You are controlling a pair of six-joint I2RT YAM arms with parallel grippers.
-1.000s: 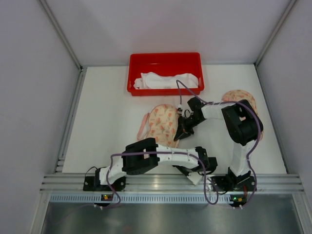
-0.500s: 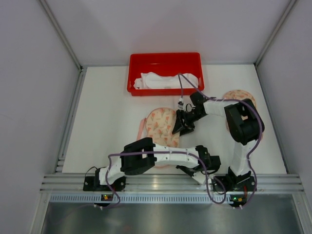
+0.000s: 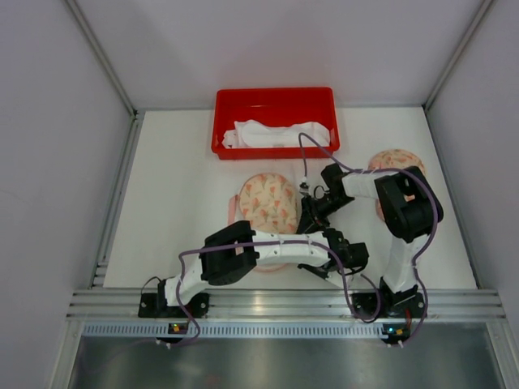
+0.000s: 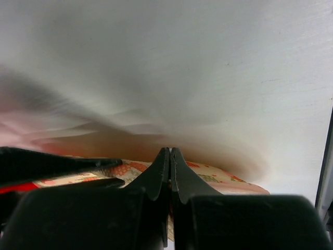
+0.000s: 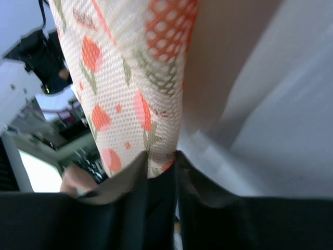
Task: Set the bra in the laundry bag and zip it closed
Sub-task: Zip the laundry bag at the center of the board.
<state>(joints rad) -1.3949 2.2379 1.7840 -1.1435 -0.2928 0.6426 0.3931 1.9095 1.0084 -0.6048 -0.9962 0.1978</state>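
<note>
Bag [image 3: 268,203], floral mesh, lies centred on the desk [image 3: 178,211]; white bra [image 3: 272,134] lies in the red bin [image 3: 276,96] behind it. Right end effector [image 5: 161,160] clamps the bag's edge, probably to lift it open; left end effector [image 4: 170,152], fingers together, seems to pin its near side.

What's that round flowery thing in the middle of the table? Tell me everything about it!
It is the laundry bag: a round pouch of cream mesh printed with orange-red flowers and green leaves, with a pink edge. It lies on the white table, just before the red bin. The right gripper seems to pinch its right edge; the shut left gripper sits at its near edge.
</note>
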